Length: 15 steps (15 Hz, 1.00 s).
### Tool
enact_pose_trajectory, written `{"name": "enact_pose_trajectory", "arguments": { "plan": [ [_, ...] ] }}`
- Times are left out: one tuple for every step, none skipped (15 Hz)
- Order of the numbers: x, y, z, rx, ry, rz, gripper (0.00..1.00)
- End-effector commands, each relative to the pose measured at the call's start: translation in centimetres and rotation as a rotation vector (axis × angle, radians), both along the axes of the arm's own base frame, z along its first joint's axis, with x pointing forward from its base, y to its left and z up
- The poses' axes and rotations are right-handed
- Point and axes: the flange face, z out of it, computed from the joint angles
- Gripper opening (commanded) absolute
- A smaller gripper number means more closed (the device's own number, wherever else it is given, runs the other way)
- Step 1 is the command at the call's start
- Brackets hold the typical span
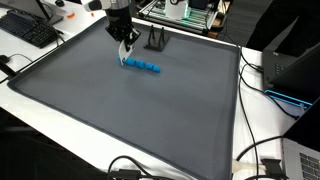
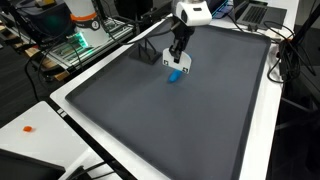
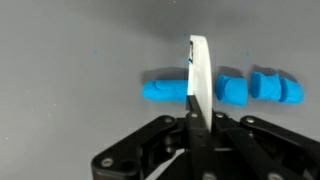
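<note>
My gripper (image 3: 195,125) is shut on a thin white flat blade (image 3: 199,75) that stands on edge. The blade points down into a row of blue soft pieces (image 3: 165,91) lying on the dark grey mat (image 3: 70,60). One longer blue piece lies to the blade's left, and two or three short chunks (image 3: 265,87) lie to its right. In both exterior views the gripper (image 1: 124,48) (image 2: 178,55) hangs straight over the blue row (image 1: 143,67) (image 2: 176,74) near the far side of the mat (image 1: 130,115) (image 2: 170,120).
A small black stand (image 1: 156,40) sits just behind the blue row. A keyboard (image 1: 30,30) and cables lie beyond the mat's raised rim, and a laptop (image 1: 295,70) stands off one side. A small orange object (image 2: 28,128) lies on the white table.
</note>
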Motion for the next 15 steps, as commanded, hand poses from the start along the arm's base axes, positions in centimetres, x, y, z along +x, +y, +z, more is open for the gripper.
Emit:
{"name": "enact_pose_trajectory", "arguments": {
  "plan": [
    [0.0,-0.6,-1.3,-0.01,-0.021,0.011,0.01],
    [0.0,-0.7,-1.6,-0.009,-0.027,0.012,0.01],
    [0.0,-0.8,-2.0,-0.009,-0.03,0.01,0.01],
    [0.0,-0.8,-2.3,-0.008,-0.034,0.011,0.01],
    [-0.1,-0.9,-2.6,-0.007,-0.036,0.011,0.01],
    [-0.2,-0.9,-2.8,-0.008,-0.037,0.011,0.01],
    [-0.3,-0.9,-3.1,-0.008,-0.038,0.012,0.01],
    [-0.4,-0.9,-3.4,-0.008,-0.035,0.011,0.01],
    [-0.6,-1.0,-3.7,-0.006,-0.033,0.01,0.01],
    [-0.8,-1.0,-4.1,-0.005,-0.03,0.009,0.01],
    [-1.0,-1.0,-4.4,-0.005,-0.029,0.008,0.01],
    [-1.1,-1.0,-4.7,-0.003,-0.029,0.005,0.01],
    [-1.3,-1.0,-4.9,-0.002,-0.031,0.003,0.01],
    [-1.3,-1.1,-5.1,0.0,-0.032,0.001,0.01],
    [-1.4,-1.1,-5.2,0.001,-0.032,0.0,0.01]
  ]
}}
